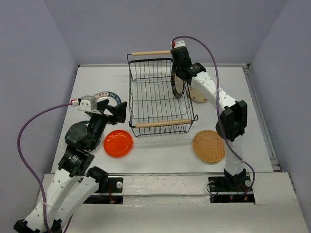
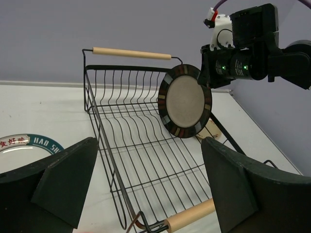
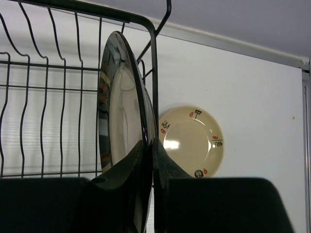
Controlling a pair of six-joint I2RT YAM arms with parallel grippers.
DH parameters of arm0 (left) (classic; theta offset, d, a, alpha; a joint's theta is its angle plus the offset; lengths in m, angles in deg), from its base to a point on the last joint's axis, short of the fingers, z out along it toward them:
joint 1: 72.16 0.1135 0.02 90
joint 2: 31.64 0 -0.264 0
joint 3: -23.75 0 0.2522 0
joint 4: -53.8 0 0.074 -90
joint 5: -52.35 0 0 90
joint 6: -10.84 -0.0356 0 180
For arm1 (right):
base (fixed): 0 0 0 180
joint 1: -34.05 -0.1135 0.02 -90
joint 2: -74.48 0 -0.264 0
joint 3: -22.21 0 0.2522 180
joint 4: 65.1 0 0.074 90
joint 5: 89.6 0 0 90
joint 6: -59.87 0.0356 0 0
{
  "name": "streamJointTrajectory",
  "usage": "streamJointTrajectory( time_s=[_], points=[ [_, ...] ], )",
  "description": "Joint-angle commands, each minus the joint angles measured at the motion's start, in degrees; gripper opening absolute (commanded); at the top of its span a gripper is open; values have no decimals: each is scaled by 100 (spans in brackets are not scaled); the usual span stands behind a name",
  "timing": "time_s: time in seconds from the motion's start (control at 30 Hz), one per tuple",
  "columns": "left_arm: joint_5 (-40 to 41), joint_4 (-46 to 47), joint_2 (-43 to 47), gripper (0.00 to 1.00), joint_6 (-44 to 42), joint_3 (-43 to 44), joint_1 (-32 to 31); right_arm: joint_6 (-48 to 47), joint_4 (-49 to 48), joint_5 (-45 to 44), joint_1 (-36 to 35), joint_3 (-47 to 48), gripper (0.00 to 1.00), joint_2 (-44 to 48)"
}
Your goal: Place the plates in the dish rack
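Note:
The black wire dish rack with two wooden handle bars stands mid-table. My right gripper is shut on the rim of the black-rimmed, white-centred plate. It holds the plate on edge inside the rack's right side. The wrist view shows the fingers pinching the plate next to a rack wire. My left gripper is open and empty, left of the rack. It faces the rack and the held plate. The orange plate, the tan woven plate, the beige patterned plate and a teal-rimmed plate lie on the table.
The beige plate lies just outside the rack's right wall, under my right arm. The teal-rimmed plate lies beside my left gripper. A thin rail runs along the table's right side. Grey walls close in the back and sides.

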Motion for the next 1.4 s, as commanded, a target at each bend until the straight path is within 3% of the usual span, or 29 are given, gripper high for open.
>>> streamJointTrajectory(
  time_s=[0.0,0.43,0.6,0.83,1.03,1.2,1.37],
  points=[
    [-1,234,-14,99,-117,53,-10,-162,-842,-385,-50,430,7,250],
    [-28,234,-6,99,-100,53,-19,-249,-851,-613,-111,411,7,-154],
    [-37,242,-6,99,-91,53,-19,-619,-904,-771,-234,745,23,-462],
    [-72,251,-41,99,-91,44,-19,-830,-913,-1122,-287,957,33,-717],
    [-63,251,-67,99,-91,44,-19,-795,-930,-1150,-287,1010,56,-674],
    [-54,242,-102,99,-91,53,-10,-558,-922,-816,-287,861,71,18],
    [-2,225,-120,99,-100,62,-10,-32,-869,88,-287,203,74,1003]
  ],
)
